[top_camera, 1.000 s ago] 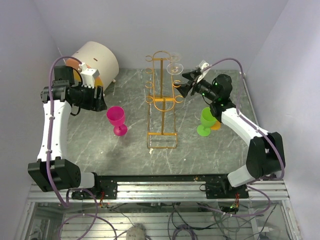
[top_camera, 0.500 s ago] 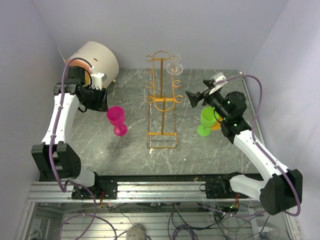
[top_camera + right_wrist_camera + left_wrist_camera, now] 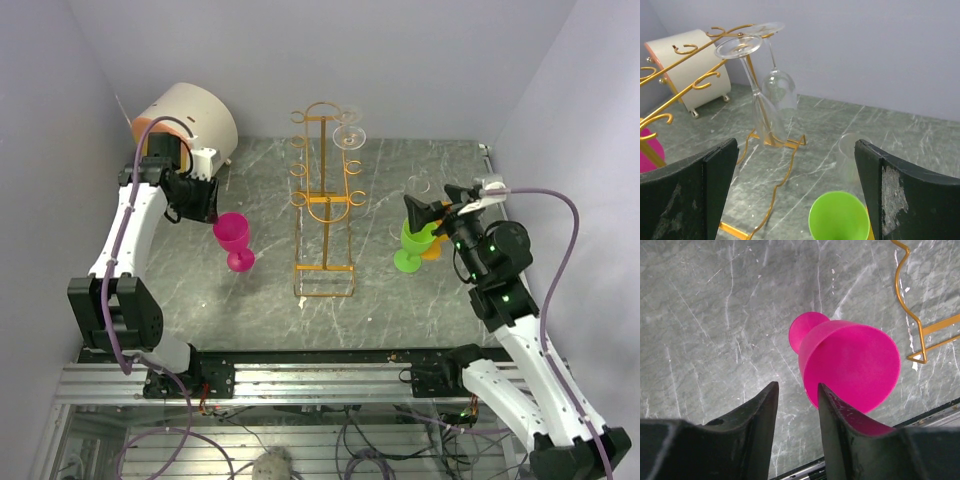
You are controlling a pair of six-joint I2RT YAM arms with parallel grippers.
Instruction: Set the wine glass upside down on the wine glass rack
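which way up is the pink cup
Upright: the pink cup stands on its foot on the table, with its wide mouth facing up in the top and left wrist views.

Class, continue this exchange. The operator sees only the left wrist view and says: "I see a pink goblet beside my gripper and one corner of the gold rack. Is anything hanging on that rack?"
Observer: Yes. Two clear wine glasses hang upside down near the top of the wine glass rack.
Operator: Is any glass not hung yet?
Observer: One clear glass stands on the table, near a green cup.
Operator: What about the right gripper?
Observer: The right gripper is open and holds nothing, with the green cup below it.
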